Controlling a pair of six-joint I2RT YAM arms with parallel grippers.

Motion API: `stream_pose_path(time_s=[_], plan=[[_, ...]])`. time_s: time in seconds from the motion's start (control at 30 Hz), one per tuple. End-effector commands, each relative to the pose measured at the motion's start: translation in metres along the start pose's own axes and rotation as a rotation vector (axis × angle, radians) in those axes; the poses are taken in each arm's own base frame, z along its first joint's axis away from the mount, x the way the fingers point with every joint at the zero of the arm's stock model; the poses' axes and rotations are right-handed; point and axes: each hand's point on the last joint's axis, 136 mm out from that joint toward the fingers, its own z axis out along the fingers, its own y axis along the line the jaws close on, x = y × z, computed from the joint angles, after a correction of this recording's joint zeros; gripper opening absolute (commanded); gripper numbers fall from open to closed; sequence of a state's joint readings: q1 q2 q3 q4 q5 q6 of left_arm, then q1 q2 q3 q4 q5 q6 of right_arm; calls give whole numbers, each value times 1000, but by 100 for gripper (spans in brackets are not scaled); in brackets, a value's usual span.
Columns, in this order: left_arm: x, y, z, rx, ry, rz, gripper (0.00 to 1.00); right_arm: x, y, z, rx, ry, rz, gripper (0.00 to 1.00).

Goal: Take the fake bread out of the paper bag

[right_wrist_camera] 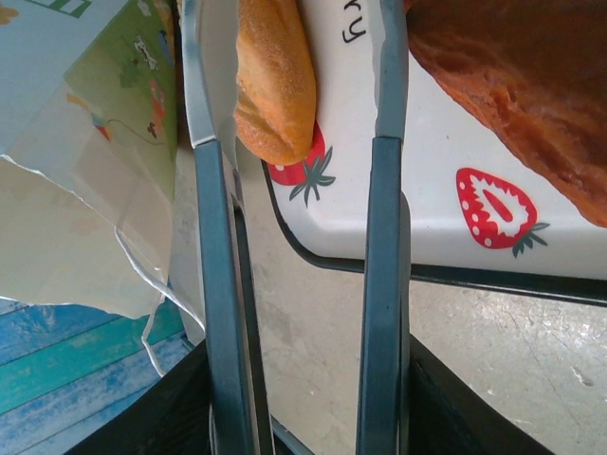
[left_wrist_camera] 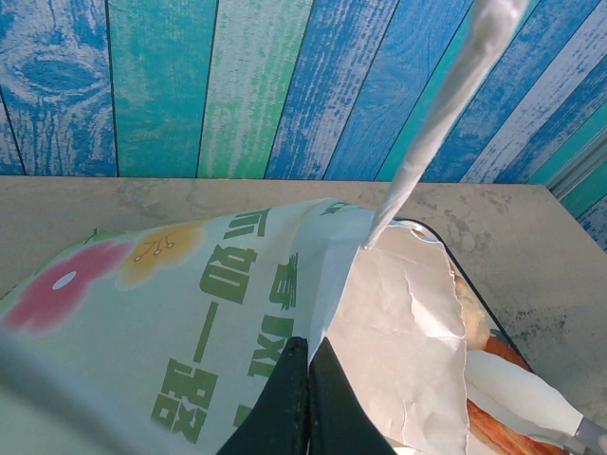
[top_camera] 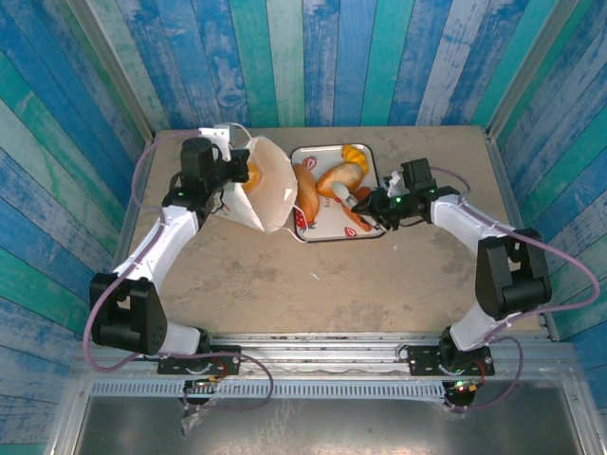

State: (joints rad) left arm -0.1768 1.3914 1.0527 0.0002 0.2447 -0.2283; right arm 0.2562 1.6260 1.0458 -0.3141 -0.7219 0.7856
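I am watching the left hand [left_wrist_camera: 306, 351] pinching the top edge of the tall white paper bag [left_wrist_camera: 190, 313] with green lettering and flower prints, its fingers pressed together on the paper. The bag is sitting on the pale brown desk [top_camera: 285, 284] just left of the white strawberry-print tray [right_wrist_camera: 427, 190], its mouth gaping upward and toward the tray. One orange piece of fake bread [top_camera: 251, 175] is showing inside that mouth. Several glossy golden-brown pieces are lying on the tray, among them a long roll [right_wrist_camera: 275, 76] near the tray's left rim and a darker brown pastry [right_wrist_camera: 512, 85] further right. The right hand [right_wrist_camera: 303, 379] is hovering at the tray's near-right corner, gripping a pair of metal tongs [right_wrist_camera: 384, 284] from outside. The tong arms are standing spread apart, with the tip of the long roll sitting between them, untouched.
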Motion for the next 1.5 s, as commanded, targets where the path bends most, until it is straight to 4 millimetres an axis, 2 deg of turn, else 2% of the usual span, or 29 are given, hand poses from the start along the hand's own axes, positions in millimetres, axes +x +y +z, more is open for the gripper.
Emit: stream_pose_path(time_s=[0.0, 0.23, 0.33, 0.43, 0.57, 0.73, 0.77, 0.83, 1.0, 1.13, 1.23, 1.47], plan=[[-17, -8, -12, 17, -59, 30, 0, 13, 5, -9, -3, 15, -25, 47], [-16, -8, -14, 14, -54, 56, 0, 32, 10, -30, 12, 14, -61, 46], [-15, -9, -18, 13, -50, 96, 0, 44, 24, -41, 14, 13, -120, 45], [-16, -12, -24, 19, -49, 148, 0, 58, 47, -48, 26, 19, -210, 44], [-13, -14, -29, 19, -28, 226, 0, 77, 90, -55, 15, 11, -341, 43], [-13, -14, -35, 11, -19, 270, 0, 97, 128, -54, 38, 4, -481, 43], [-15, -14, -36, 7, -22, 272, 0, 109, 137, -48, 40, 25, -521, 43], [-16, -13, -37, -1, -22, 268, 0, 118, 145, -38, 58, 47, -561, 43], [-13, -14, -37, 6, -19, 265, 0, 130, 159, -6, 106, 89, -636, 43], [-7, -16, -35, 30, -17, 265, 0, 126, 160, 27, 152, 115, -647, 43], [-12, -21, -42, 46, -50, 262, 0, 118, 156, 51, 194, 117, -638, 44], [-6, -27, -41, 94, -66, 219, 0, 95, 153, 104, 231, 103, -590, 46]])
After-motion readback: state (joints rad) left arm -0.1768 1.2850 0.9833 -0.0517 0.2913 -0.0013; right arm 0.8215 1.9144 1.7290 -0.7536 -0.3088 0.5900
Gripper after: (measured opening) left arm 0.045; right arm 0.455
